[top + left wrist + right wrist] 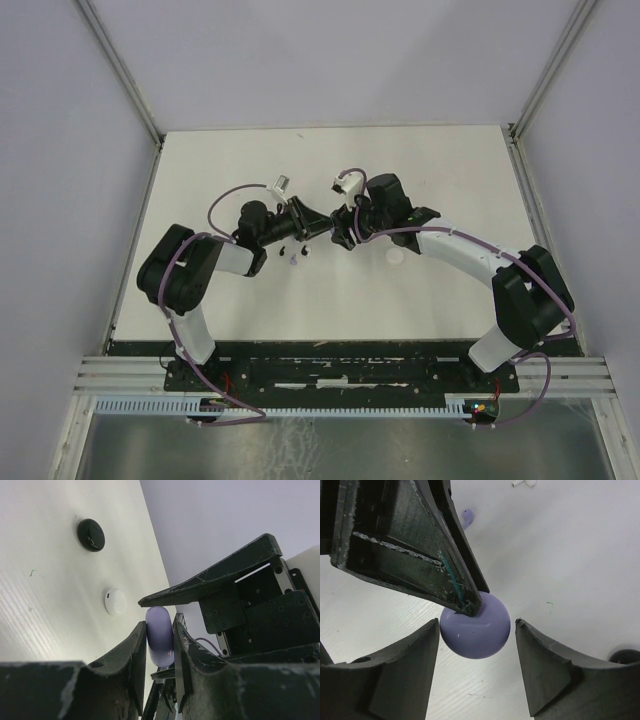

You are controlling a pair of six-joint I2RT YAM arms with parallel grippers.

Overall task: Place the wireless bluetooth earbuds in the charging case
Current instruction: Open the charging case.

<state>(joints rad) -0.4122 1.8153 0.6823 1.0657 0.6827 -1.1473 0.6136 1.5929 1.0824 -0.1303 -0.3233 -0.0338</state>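
My left gripper (160, 642) is shut on a round lilac charging case (160, 635), held on edge above the table. In the right wrist view the same lilac case (476, 626) sits between my right gripper's (477, 630) open fingers, with a gap on the right side; the left gripper's finger (420, 540) comes in from the top left. A tiny lilac earbud (466, 516) lies on the table beyond, and white earbuds (522, 482) at the top edge. In the top view both grippers meet at the table's middle (332, 232), with small buds (293, 257) just below them.
A black disc case (91, 535) and a white disc case (115, 601) lie on the white table. The black one also shows at the right edge of the right wrist view (625, 656). The white one lies by the right arm (396, 256). Grey walls enclose the table.
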